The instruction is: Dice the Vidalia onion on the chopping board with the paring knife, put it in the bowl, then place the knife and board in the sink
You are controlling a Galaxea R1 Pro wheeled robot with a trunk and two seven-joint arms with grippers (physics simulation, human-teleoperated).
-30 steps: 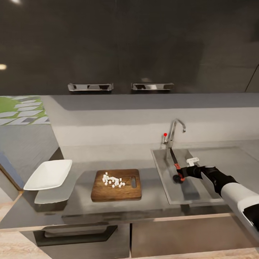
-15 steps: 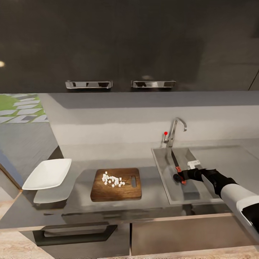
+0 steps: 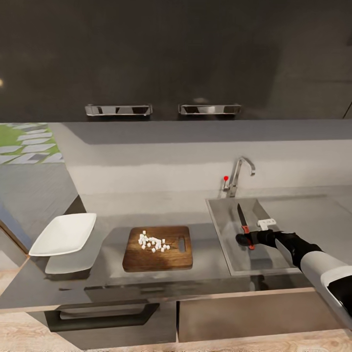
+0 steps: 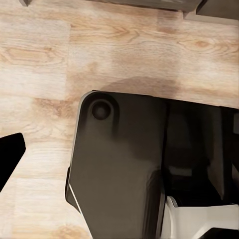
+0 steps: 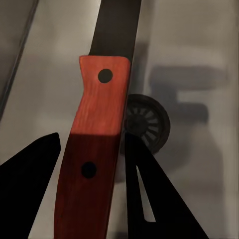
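White and square, the bowl (image 3: 63, 234) stood empty at the left end of the countertop (image 3: 205, 266). No legible writing appeared on any item. To its right, the chopping board (image 3: 157, 248) carried the diced Vidalia onion (image 3: 153, 242). Further right, the paring knife (image 3: 243, 221) sat inside the sink (image 3: 230, 256), its red handle between the parted fingers of the right gripper (image 5: 89, 172); actual contact could not be determined. The left gripper's (image 4: 7, 157) state could not be determined.

Red-handled paring knife (image 3: 243, 220) lies in sink (image 3: 220, 234); dice (image 3: 153, 243) on chopping board (image 3: 157, 248).
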